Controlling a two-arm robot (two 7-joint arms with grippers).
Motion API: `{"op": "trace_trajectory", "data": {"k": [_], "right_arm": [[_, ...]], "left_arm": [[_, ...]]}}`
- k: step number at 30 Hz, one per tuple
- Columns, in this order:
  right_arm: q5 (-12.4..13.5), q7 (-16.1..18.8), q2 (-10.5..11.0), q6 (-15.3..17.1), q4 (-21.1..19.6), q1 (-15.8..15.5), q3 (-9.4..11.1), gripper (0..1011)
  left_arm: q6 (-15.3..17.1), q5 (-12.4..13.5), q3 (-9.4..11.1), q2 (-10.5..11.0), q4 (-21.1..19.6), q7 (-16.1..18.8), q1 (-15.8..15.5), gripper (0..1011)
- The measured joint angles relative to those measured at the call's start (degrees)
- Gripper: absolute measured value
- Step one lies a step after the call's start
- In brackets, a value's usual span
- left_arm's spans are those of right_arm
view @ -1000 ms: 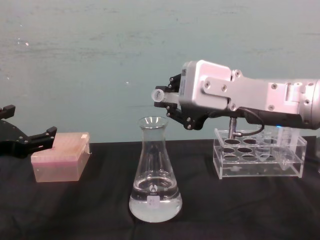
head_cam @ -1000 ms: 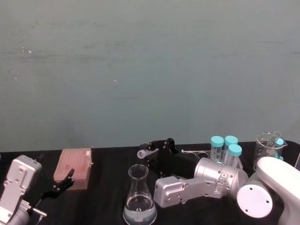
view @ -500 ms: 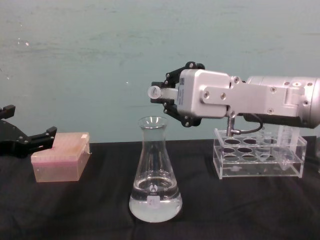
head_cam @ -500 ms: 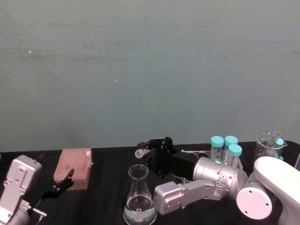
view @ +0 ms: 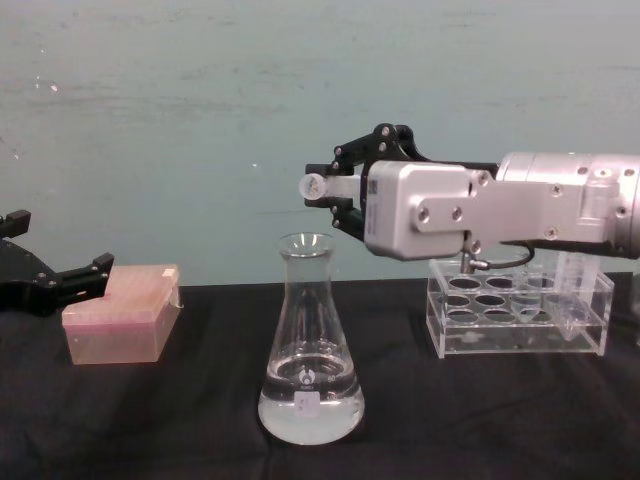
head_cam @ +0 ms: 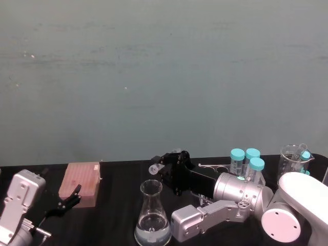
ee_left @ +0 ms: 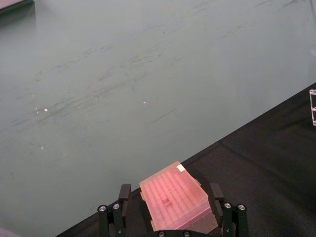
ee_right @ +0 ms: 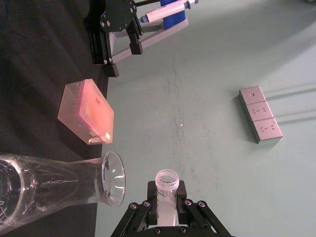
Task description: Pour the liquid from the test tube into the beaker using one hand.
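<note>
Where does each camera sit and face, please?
Head view: up high, facing forward and down at the conical flask; shows left arm, right gripper holding the test tube.
Chest view: lower, facing across the table; right arm enters from the right.
Left wrist view: on the left arm, facing the pink tip box and wall past the left gripper.
Right wrist view: on the right arm, facing along the test tube, past the flask's rim.
Shared: head and chest both show flask, tube, box.

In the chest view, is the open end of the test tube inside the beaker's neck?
No, the test tube in the right gripper lies about level, its open end above the rim of the beaker.
</note>
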Motion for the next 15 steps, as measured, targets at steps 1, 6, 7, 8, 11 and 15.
{"op": "trace_trajectory", "data": {"k": [1,6,7,8,11,15], "right_arm": [[-0.2,-0.2,0.1,0.0,-0.1,0.0,0.0,222],[-1.4,-1.3,0.6,-0.2,-0.5,-0.1,-0.4,222],[-1.8,-1.6,0.7,-0.2,-0.6,-0.1,-0.5,222],[-1.8,-1.6,0.7,-0.2,-0.6,-0.1,-0.5,222],[-2.7,-2.4,1.0,-0.2,-0.9,-0.1,-0.9,222],[-3.7,-3.2,1.4,-0.3,-1.4,-0.2,-1.2,222]], "left_arm": [[0.0,0.0,0.0,0.0,0.0,0.0,0.0,1000],[0.0,0.0,0.0,0.0,0.0,0.0,0.0,1000],[0.0,0.0,0.0,0.0,0.0,0.0,0.0,1000],[0.0,0.0,0.0,0.0,0.0,0.0,0.0,1000],[0.0,0.0,0.0,0.0,0.0,0.0,0.0,1000],[0.0,0.0,0.0,0.0,0.0,0.0,0.0,1000]]}}
